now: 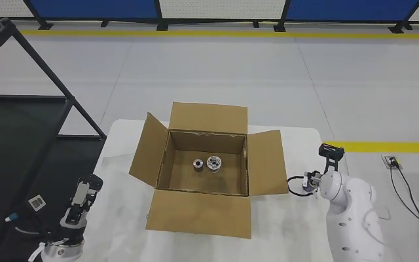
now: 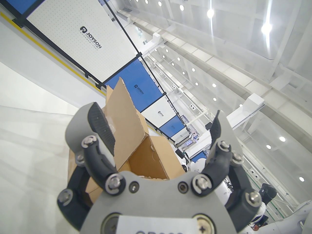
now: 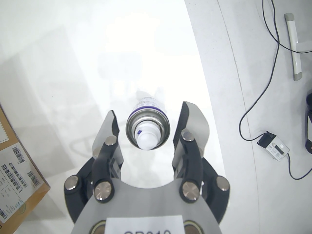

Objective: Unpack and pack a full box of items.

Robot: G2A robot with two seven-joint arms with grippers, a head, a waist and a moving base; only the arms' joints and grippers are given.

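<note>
While the fingers (image 3: 182,122) of the right gripper (image 3: 149,118) stood open on both sides of an upright spray can (image 3: 146,113), not touching it, the can rested on the desk (image 3: 73,49) near the box (image 1: 200,213). The left gripper (image 2: 158,120), open too, held nothing. Two small items (image 1: 197,164) lay inside the box, so unpacking seemed unfinished and packing not yet begun

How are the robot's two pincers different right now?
The left pincer looks across at the box; the right pincer points at a slant down at the table. Nothing sits between the left pincer's fingers; an upright can stands between the right pincer's, untouched. Both are open and hold nothing.
</note>
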